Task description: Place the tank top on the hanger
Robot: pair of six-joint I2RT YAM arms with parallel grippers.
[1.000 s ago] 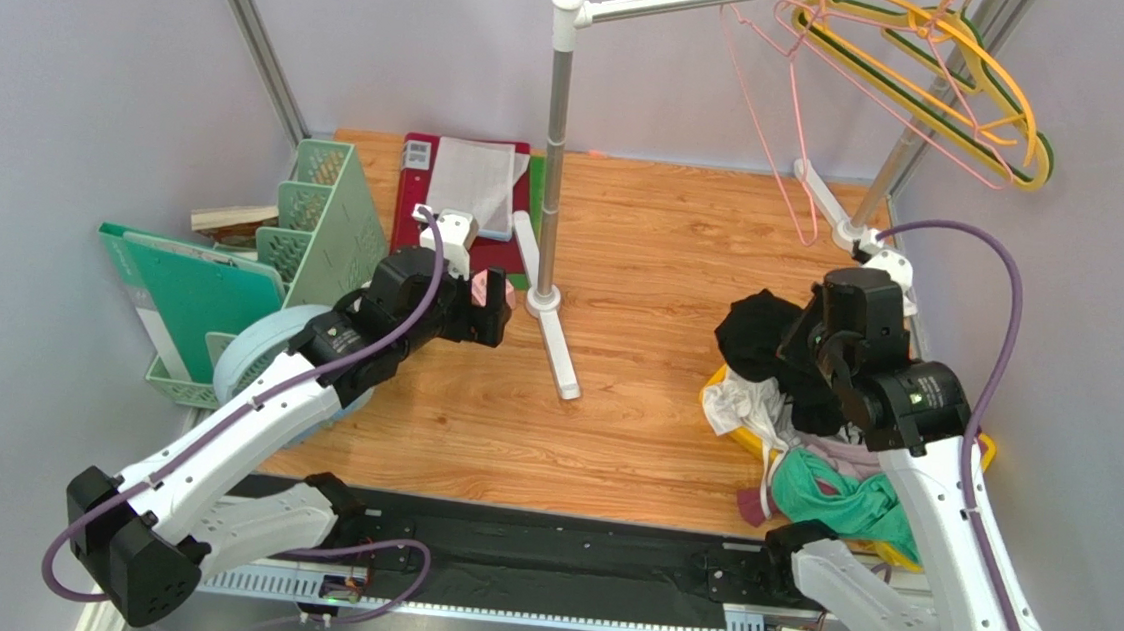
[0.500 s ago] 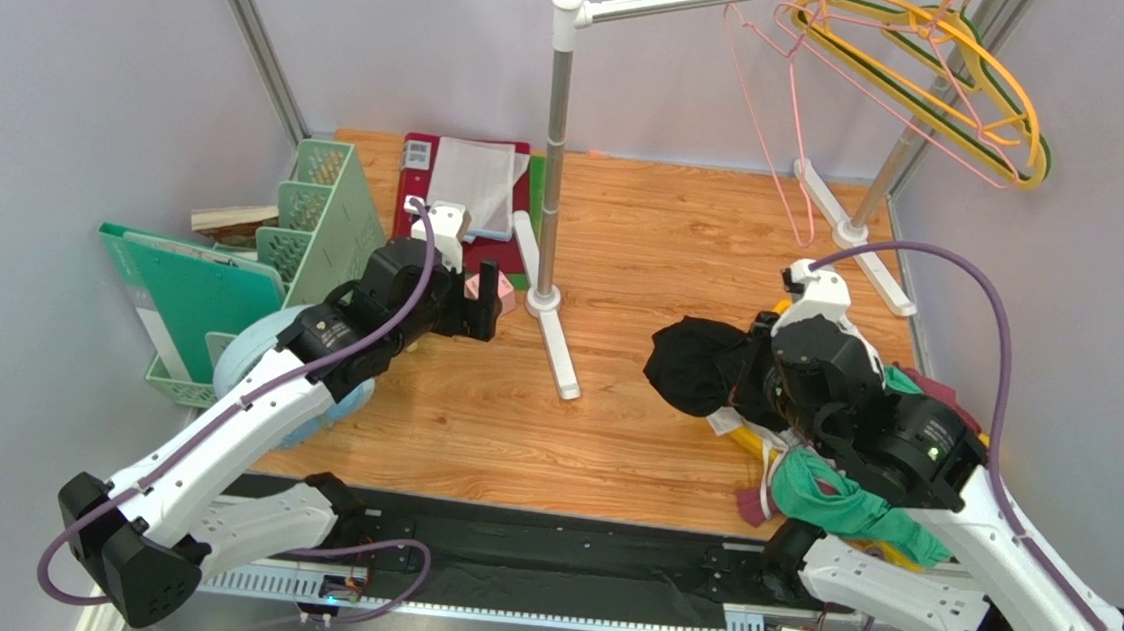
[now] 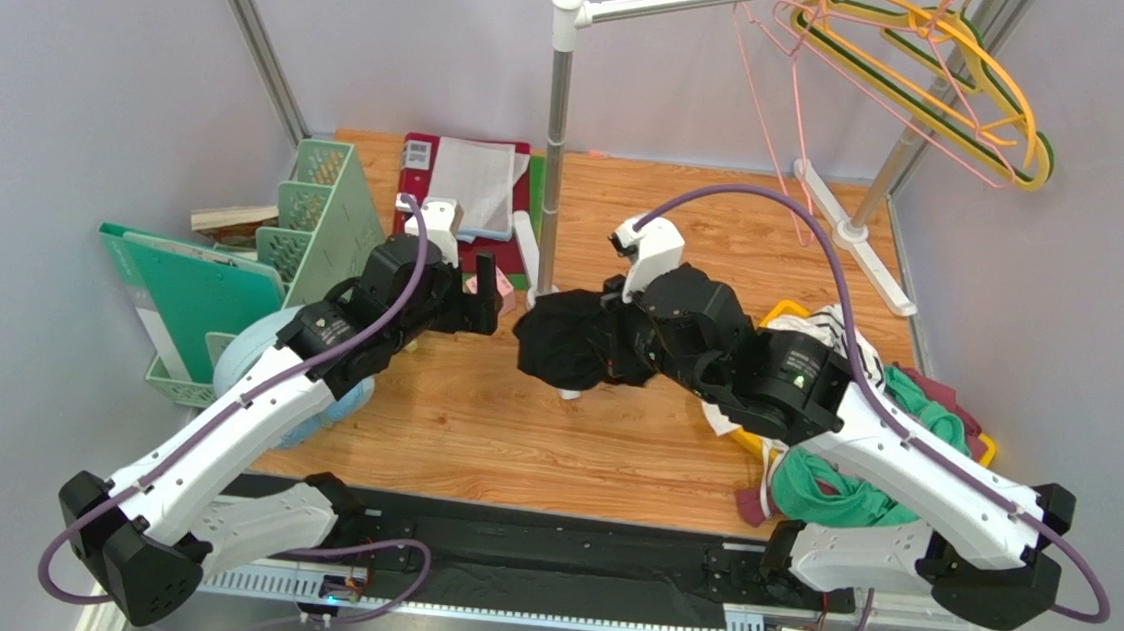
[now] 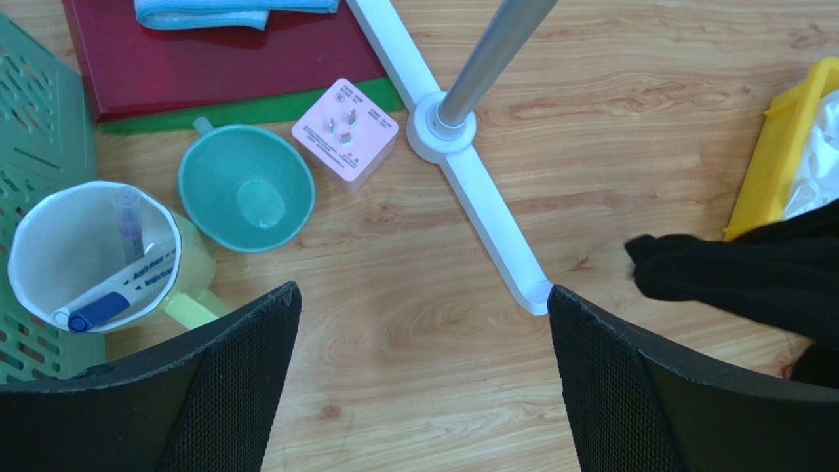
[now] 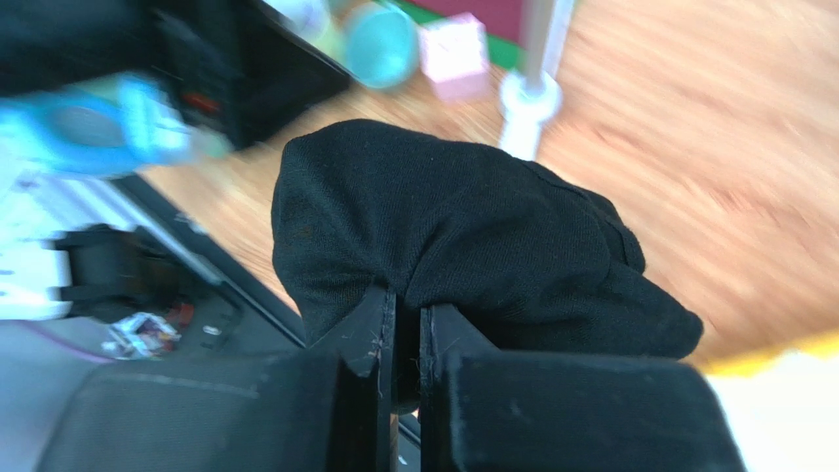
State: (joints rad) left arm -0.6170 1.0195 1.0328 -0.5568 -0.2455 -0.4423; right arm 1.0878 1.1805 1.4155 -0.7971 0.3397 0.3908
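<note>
The tank top (image 3: 563,340) is a bunched black bundle hanging over the middle of the table, just in front of the rack's base. My right gripper (image 5: 402,300) is shut on a fold of the tank top (image 5: 443,211), which drapes over its fingertips. My left gripper (image 3: 482,297) stands open just left of the bundle, over bare wood with nothing between its fingers (image 4: 423,295). The black fabric (image 4: 748,280) shows at the right edge of the left wrist view. The pink wire hanger (image 3: 767,121) hangs from the rail at the upper right, apart from both grippers.
The rack's pole (image 3: 554,150) and white foot (image 4: 492,226) stand between the arms. A yellow bin (image 4: 778,147) with a green garment (image 3: 841,488) sits at right. Yellow and green hangers (image 3: 963,92) share the rail. A green file basket (image 3: 328,215), teal cup (image 4: 246,202), pink cube (image 4: 345,133) and mug (image 4: 94,251) lie at left.
My right arm has swung left from the bin to the table's middle, carrying the tank top with it. The left arm has barely moved and stays open.
</note>
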